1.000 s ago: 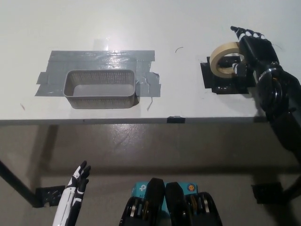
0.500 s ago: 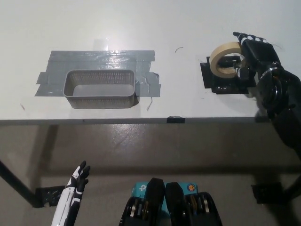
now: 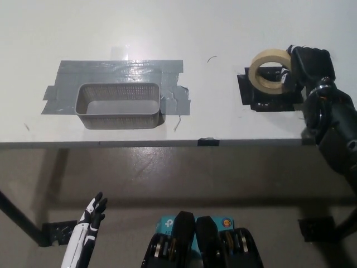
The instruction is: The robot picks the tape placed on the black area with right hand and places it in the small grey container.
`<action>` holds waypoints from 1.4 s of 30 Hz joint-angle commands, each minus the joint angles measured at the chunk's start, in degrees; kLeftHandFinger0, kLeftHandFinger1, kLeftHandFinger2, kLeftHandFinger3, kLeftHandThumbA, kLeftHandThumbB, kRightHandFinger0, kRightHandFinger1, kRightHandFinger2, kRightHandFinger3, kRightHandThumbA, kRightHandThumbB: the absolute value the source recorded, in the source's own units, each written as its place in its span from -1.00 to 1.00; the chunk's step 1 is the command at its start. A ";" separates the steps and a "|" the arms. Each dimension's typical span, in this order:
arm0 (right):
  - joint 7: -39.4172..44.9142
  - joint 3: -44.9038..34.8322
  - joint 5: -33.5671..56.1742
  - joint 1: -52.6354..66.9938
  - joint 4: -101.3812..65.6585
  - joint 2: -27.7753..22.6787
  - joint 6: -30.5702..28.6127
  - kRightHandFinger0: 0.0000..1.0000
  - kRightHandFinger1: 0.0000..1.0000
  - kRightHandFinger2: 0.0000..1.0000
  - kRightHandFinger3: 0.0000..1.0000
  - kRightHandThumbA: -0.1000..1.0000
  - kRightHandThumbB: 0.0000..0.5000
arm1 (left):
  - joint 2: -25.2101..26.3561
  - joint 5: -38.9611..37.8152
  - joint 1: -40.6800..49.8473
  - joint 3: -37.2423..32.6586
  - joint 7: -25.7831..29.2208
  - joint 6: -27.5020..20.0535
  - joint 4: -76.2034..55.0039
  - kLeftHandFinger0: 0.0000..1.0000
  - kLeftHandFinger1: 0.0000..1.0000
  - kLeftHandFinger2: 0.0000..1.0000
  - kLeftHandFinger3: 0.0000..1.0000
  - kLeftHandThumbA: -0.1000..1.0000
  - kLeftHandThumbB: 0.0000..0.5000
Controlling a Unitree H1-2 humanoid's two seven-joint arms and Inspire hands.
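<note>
A cream roll of tape (image 3: pixel 266 70) rests on the black area (image 3: pixel 268 96) at the table's right. My black right hand (image 3: pixel 308 66) is shut on its right side, fingers curled around the ring. The small grey mesh container (image 3: pixel 119 105) sits at the table's left on a patch of grey tape, well apart from the roll. My white left hand (image 3: pixel 92 213) rests low at the lower left, below the table edge, with its fingers apart and nothing in it.
Grey duct tape strips (image 3: pixel 120 70) surround the container on the white table (image 3: pixel 184 33). The table's front edge (image 3: pixel 167 143) runs across the middle of the view, with a small black mark on it.
My right hand's fingers have curled in around the tape roll, and the roll still rests on the black area. The left hand has stayed put.
</note>
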 commanded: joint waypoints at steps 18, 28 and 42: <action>-20.25 0.78 -0.35 -10.34 -2.15 5.93 -16.83 -0.83 -0.09 0.36 0.36 -0.38 -0.61 | 1.92 -0.82 -1.64 -1.09 -1.63 0.56 -2.47 1.00 1.00 1.00 1.00 1.00 -0.51; -19.90 3.38 -1.77 -14.21 -3.09 13.80 -14.60 -1.00 -0.60 -0.10 -0.14 -0.49 -0.44 | 1.93 -0.48 -2.35 -1.82 -2.03 1.41 -3.42 1.00 1.00 1.00 1.00 1.00 -0.54; -20.25 7.44 -2.02 -18.50 10.65 25.87 -11.66 -1.00 -0.75 -0.19 0.05 -0.53 -0.55 | 3.18 2.43 -3.31 -4.16 -2.71 1.12 -4.59 1.00 1.00 1.00 1.00 1.00 -0.50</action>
